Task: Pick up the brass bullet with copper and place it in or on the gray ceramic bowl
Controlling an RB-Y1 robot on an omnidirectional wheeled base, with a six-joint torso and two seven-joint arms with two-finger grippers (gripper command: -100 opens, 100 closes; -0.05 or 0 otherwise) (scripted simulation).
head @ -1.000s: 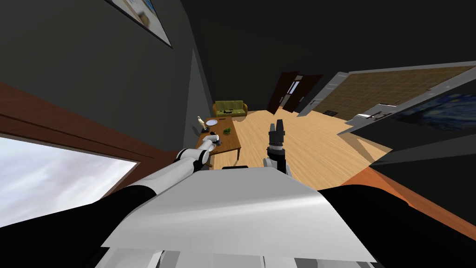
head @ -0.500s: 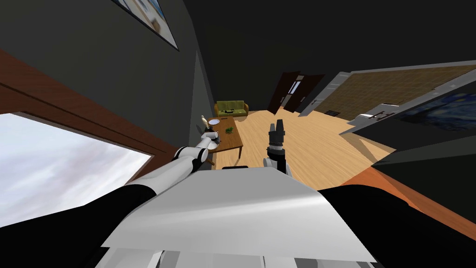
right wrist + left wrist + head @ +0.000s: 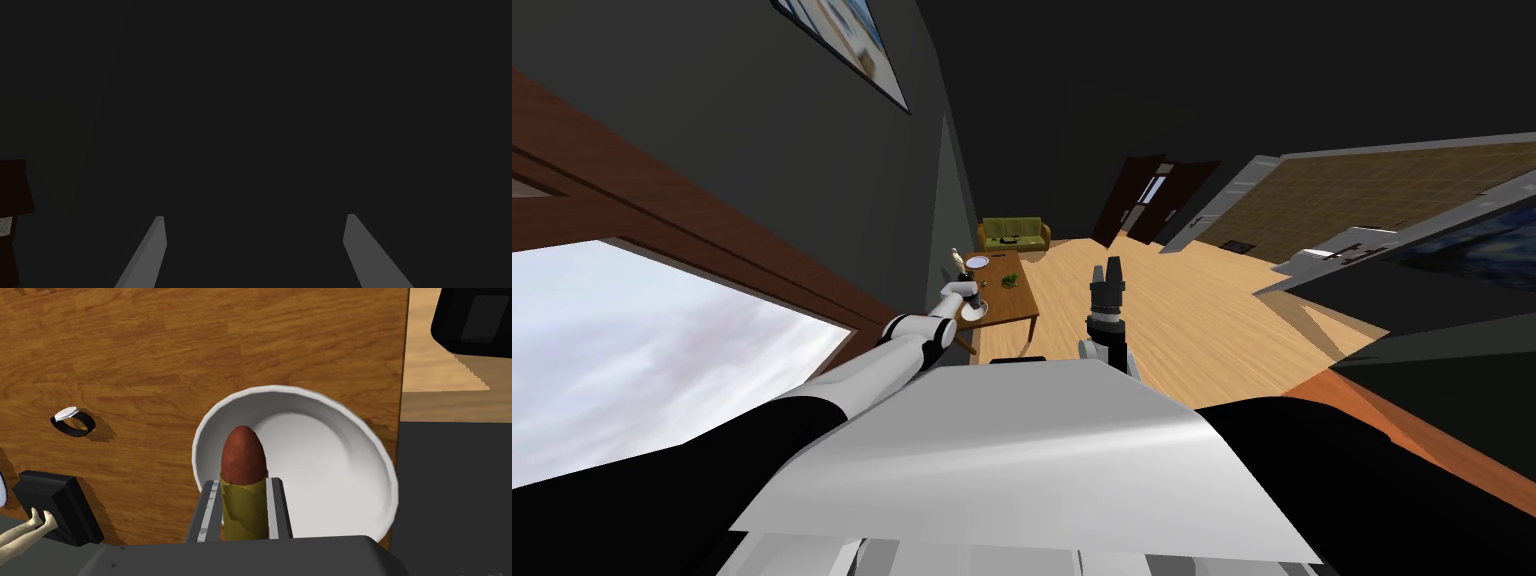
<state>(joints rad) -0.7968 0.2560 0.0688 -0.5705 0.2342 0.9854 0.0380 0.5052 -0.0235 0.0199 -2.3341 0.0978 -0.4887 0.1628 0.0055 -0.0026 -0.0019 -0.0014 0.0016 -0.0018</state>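
My left end effector [image 3: 243,484] grips the bullet [image 3: 243,455] nose-first above the bowl [image 3: 325,453], so releasing should drop it inside.

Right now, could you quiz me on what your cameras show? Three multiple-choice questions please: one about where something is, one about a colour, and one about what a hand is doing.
1. What lies straight ahead of the left hand, beyond the bullet it grips?
A. a white bowl
B. a sink
C. a drawer

2. What colour is the bullet's rounded tip?
A. blue
B. reddish brown
C. white

3. How is the right hand?
A. shut on a cup
B. shut on the bullet
C. open, holding nothing

Answers:
1 A: the left wrist view shows the bowl on the wooden table behind the bullet.
2 B: the tip is reddish brown above a dull yellow case.
3 C: its fingers stand wide apart with nothing between them.
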